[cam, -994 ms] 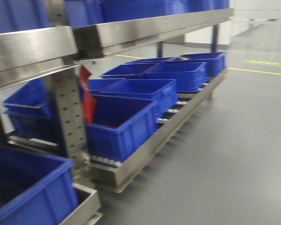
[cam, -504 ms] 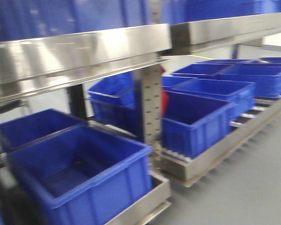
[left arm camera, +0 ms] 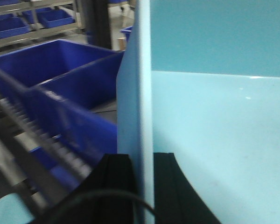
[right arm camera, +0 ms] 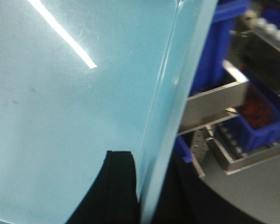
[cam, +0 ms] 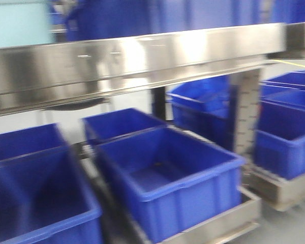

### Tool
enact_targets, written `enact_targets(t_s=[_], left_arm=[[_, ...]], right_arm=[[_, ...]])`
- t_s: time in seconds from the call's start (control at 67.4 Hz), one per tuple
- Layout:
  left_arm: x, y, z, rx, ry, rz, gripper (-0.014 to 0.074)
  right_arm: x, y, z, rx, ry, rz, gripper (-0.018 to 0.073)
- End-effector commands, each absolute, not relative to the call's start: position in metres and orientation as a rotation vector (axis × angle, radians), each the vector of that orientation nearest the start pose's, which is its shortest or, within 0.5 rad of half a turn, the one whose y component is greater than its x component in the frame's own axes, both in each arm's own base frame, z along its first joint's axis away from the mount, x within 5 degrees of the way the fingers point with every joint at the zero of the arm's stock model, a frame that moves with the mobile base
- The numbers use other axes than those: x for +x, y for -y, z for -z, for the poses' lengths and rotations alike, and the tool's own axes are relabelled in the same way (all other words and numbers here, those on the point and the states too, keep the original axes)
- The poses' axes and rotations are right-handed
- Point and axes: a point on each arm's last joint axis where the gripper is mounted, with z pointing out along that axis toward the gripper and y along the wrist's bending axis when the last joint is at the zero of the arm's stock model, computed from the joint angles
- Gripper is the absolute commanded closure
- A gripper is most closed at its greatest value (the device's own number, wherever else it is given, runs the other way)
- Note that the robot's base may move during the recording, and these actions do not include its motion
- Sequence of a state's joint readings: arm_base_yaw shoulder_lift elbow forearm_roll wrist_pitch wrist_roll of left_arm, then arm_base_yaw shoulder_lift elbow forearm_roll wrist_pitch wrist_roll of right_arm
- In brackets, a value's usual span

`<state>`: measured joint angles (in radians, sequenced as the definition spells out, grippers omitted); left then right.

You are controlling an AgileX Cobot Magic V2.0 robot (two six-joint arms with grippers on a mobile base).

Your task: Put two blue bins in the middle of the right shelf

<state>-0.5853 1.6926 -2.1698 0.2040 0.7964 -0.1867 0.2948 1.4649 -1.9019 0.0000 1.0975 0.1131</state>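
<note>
Steel racking fills my front view, wide rail (cam: pixel 142 56) over dark blue bins (cam: pixel 168 178). My left gripper (left arm camera: pixel 142 168) pinches one upright wall of the pale blue bin (left arm camera: pixel 214 140), my right gripper (right arm camera: pixel 142 186) another, so it hangs between them, off the rack. Stiff, light, glossy-slick I judge; wall-top grips suit, long axis running left to right across me.

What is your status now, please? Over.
Left gripper shut on pale blue bin wall. Right gripper likewise. Steel rail ahead, dark blue bins beneath it.
</note>
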Motion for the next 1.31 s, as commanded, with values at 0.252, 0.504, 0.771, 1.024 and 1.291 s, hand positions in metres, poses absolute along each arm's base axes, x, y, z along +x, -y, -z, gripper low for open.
enact_targets(t_s=[0.252, 0.504, 0.771, 1.024, 1.291], left_arm=[[0.2972, 0.1895, -0.5496, 0.355, -1.656, 0.428, 0.0707], [0.2972, 0.1895, -0.5496, 0.355, -1.656, 0.428, 0.0707], [0.2972, 0.1895, -0.5496, 0.355, -1.656, 0.428, 0.0707], [0.2972, 0.1895, -0.5496, 0.355, -1.656, 0.428, 0.0707], [0.2972, 0.1895, -0.5496, 0.355, -1.656, 0.428, 0.0707]], right_arm=[[0.2750, -0.0853, -0.5104, -0.221, -2.094, -0.240, 0.0711], [0.2750, -0.0853, -0.5104, -0.221, -2.094, -0.240, 0.0711], [0.2750, -0.0853, -0.5104, -0.221, -2.094, -0.240, 0.0711], [0.2750, -0.0853, -0.5104, -0.221, -2.094, -0.240, 0.0711], [0.2750, -0.0853, -0.5104, -0.221, -2.094, -0.240, 0.0711]])
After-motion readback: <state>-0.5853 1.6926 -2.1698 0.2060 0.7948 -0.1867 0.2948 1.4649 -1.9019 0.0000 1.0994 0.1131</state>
